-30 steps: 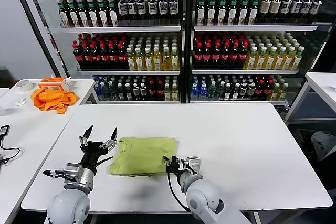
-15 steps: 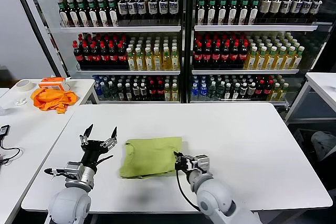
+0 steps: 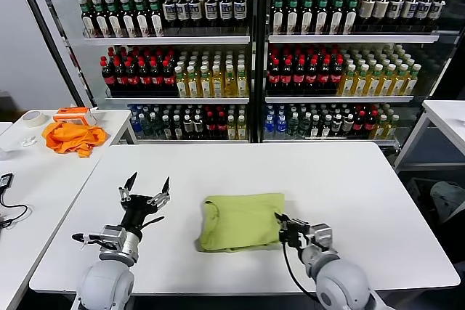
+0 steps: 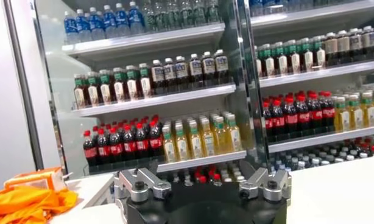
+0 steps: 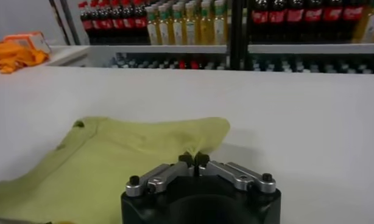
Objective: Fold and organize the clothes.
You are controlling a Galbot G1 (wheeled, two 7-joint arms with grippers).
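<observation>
Shirt: lime-green T-shirt (image 3: 243, 221) lies folded into a compact rectangle on the white desk (image 3: 349, 179), near the front edge, roughly centre. Collar end sits at 9 o'clock of the bundle; a bit of bunching shows at the lower 9 o'clock corner.
Right gripper: right gripper (image 3: 289, 231) sits at 3 o'clock of the shirt, low on the desk. Fingers (image 5: 188, 160) clenched, tips meeting on the shirt's 3 o'clock edge; wrist view shows the hem pinched between them.
Left gripper: left gripper (image 3: 146, 195) well apart from the shirt at 9 o'clock, pointing up off the desk, fingers spread wide and released, holding nothing. Looks parked.
Step in hand: my read is dragging or positioning the folded shirt by its 3 o'clock edge.
How to do it well: keep the pinch low and pull flat along the desk so the layers slide together, not peel apart. Slow and straight; a lift or twist would likely open the top layer. Thin fabric, so the pinch may hold only one layer.
Watch: the rumpled corner at 9 o'clock; likely needs a flatten before the shirt counts as tidy.
Background: orange cloth (image 3: 71, 136) on the side table at 10 o'clock, bottle shelves (image 3: 247, 63) behind. Not involved.
</observation>
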